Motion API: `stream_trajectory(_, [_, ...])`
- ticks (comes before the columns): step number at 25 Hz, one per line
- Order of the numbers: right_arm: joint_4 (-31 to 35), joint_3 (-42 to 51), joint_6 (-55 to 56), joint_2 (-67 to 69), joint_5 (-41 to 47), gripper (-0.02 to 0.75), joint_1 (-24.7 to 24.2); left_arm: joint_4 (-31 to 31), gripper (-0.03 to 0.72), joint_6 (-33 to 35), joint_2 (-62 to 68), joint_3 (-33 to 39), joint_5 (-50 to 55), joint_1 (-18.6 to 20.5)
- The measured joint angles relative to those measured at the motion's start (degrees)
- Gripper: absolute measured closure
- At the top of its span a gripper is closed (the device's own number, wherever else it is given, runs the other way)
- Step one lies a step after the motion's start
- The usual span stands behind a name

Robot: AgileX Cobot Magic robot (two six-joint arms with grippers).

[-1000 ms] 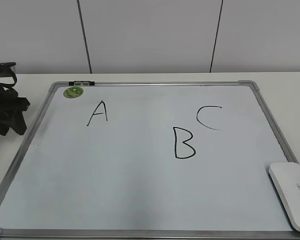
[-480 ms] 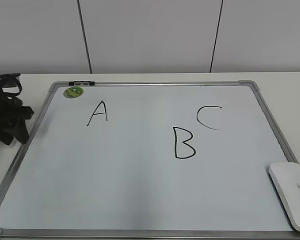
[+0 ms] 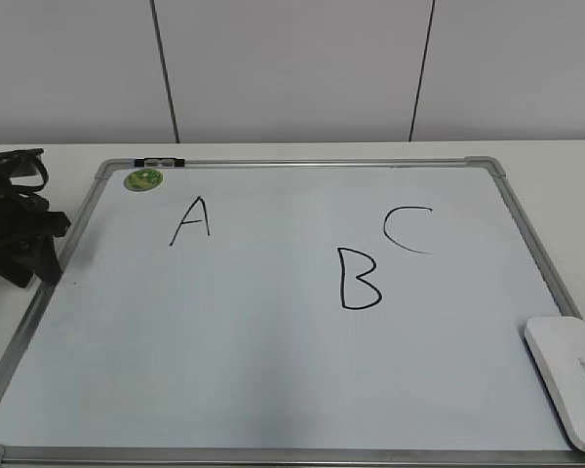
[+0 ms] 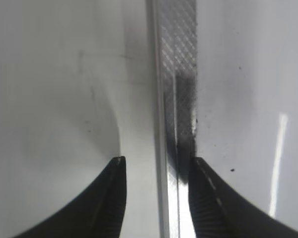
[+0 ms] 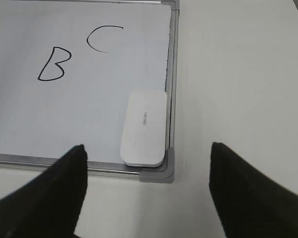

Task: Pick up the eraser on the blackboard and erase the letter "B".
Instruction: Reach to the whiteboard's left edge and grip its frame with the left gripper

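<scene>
My right gripper [image 5: 146, 191] hangs spread wide high up and well back from the eraser [image 5: 143, 127], lined up to straddle it.

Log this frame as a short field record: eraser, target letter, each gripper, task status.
eraser: lies on the blackboard, near right corner, untouched
letter "B": intact, right of the "A", below-left of the "C"
left gripper: jaws open over the board's left frame
right gripper: jaws open, well back from the eraser
status: erasing not started
</scene>
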Motion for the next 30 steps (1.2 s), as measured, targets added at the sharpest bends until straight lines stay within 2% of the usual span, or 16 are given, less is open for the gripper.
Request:
stream_trajectory(6, [0.00, 0.00, 0.00, 0.00, 0.00, 0.151, 0.00, -0.55, 0.414, 0.00, 1.03, 0.00, -0.09, 0.00])
stream_trajectory(11, [0.00, 0.00, 0.00, 0.00, 0.00, 0.151, 0.00, -1.95, 0.577, 0.00, 1.26, -0.20, 0.24, 0.00])
stream_trajectory(14, [0.00, 0.00, 0.00, 0.00, 0.00, 0.152, 0.00, -2.21, 0.638, 0.00, 1.37, -0.34, 0.48, 0.00])
stream_trajectory(20, [0.00, 0.00, 0.00, 0.00, 0.00, 0.152, 0.00, -2.66, 0.675, 0.00, 1.70, -0.71, 0.95, 0.12])
stream_trajectory(30, [0.00, -1.80, -1.54, 3.82, -2.88, 0.152, 0.00, -2.75, 0.677, -0.10, 1.70, -0.71, 1.04, 0.12])
